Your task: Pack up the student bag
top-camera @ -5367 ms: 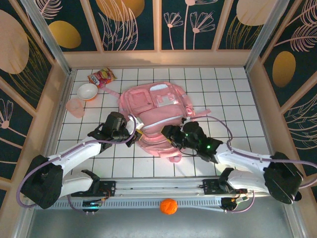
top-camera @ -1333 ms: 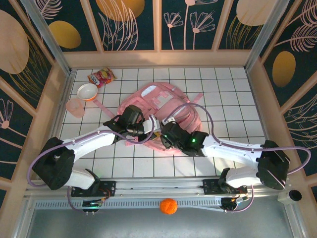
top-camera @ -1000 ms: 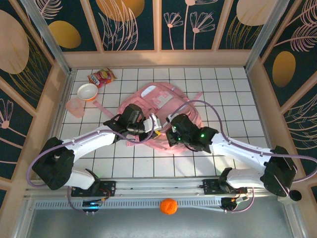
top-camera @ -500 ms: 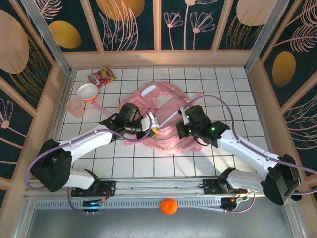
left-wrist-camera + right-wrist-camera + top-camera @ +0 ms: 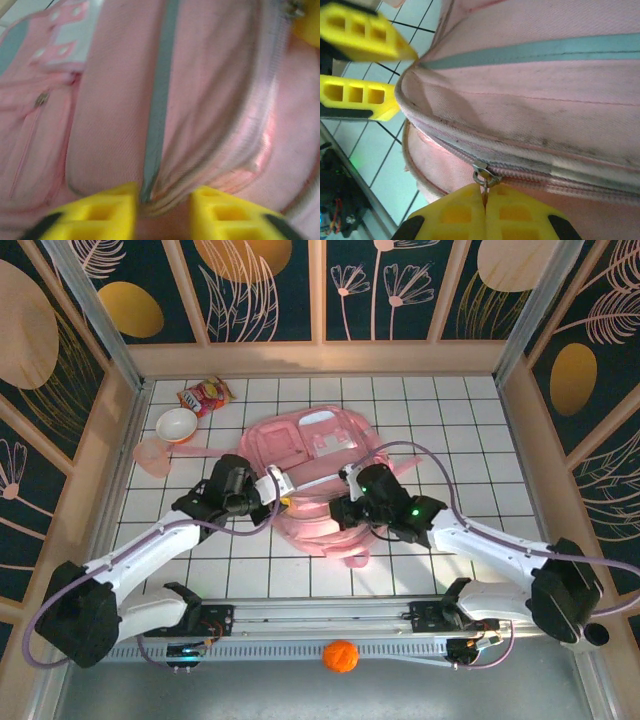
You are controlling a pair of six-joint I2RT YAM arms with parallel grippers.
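Student bag: The student bag [image 5: 315,465] lies flat in the middle of the tiled counter [image 5: 450,430], between my two arms.
Right end effector: The right end effector [image 5: 485,196] is closed on the zipper pull [image 5: 483,176], with the metal tab pinched between its yellow pads.
Left end effector: The left end effector [image 5: 163,207] has its fingers parted at the bag's left edge, gripping nothing that I can see.
Step in hand: I judge it to be opening the main zipper.
Doing it well: I would draw the pull along the line of the teeth, not upward. I would also have the left side pin or re-grip the fabric, so the bag does not slide with the pull.
Bag contents: These are hidden, and the stretch of zipper I can see looks shut.
Bowl: The bowl [image 5: 177,424] sits far left, and I see nothing inside it.
Pink cup: The pink cup [image 5: 152,455] stands just beside the bowl, and I cannot tell what it holds.
Snack packet: The snack packet [image 5: 205,395] lies loose near the bowl.
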